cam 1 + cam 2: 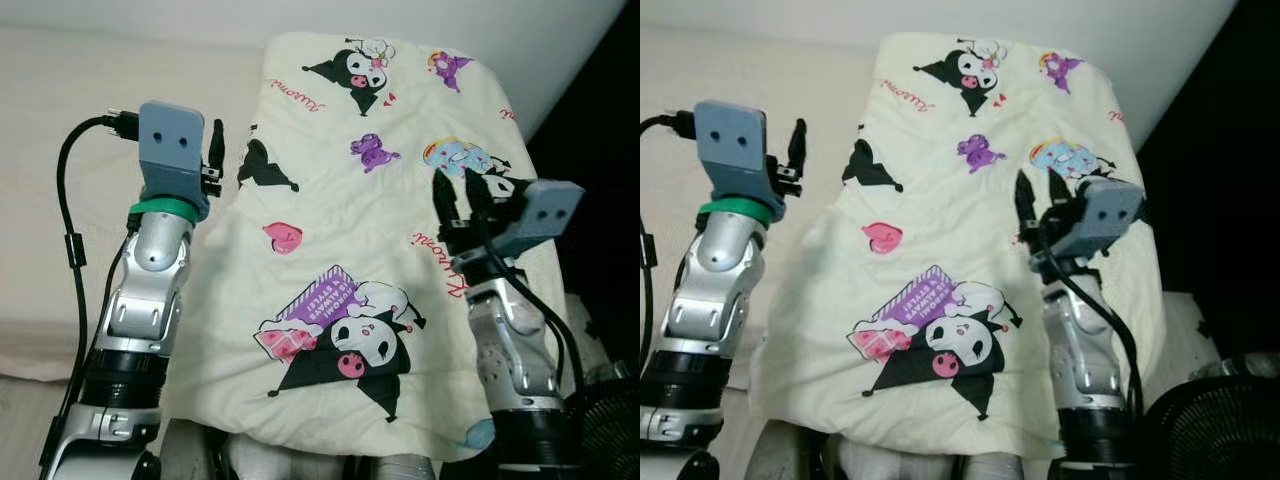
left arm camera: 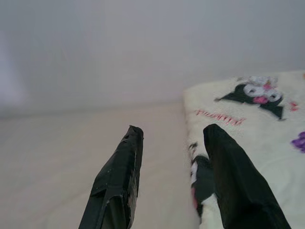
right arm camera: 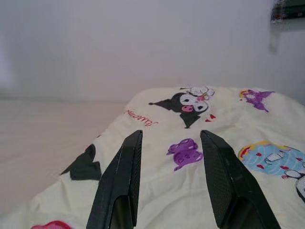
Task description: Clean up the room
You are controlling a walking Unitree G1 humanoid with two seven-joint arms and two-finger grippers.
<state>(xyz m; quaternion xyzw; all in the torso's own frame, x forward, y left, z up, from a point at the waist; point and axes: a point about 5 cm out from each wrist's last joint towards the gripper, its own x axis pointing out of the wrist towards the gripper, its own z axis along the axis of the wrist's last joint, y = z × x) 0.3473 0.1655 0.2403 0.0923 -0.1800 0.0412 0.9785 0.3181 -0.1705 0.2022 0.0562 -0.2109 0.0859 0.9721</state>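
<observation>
A: Entry. Where does the task item lie?

B: The pale yellow cartoon-print blanket point(image 1: 380, 230), soft fabric with black-and-white characters, purple and pink figures and pink script, lies spread along the cream mattress surface point(image 1: 90, 130). Its far end is near the white wall point(image 2: 143, 47); its near edge drapes down toward the robot's body.

A: Left gripper point(image 2: 174, 136)?

B: Raised at the blanket's left edge, on the silver arm with the green band point(image 1: 165, 208) below the grey wrist block. Fingers spread apart, nothing between them. In the wrist view one black finger point(image 2: 119, 176) is over bare mattress, the other over the blanket's edge. It is not in contact with the fabric.

A: Right gripper point(image 3: 171, 138)?

B: Held up over the blanket's right side, near the blue-and-yellow printed figure point(image 1: 462, 155). Fingers apart, holding nothing. Its wrist view looks down the blanket toward the wall, with a purple figure point(image 3: 185, 153) visible between the two black fingers.

A: Anything else?

B: A black fan grille point(image 1: 1215, 420) at lower right, beside the right arm. A black cable point(image 1: 68, 230) runs along the left arm.
</observation>
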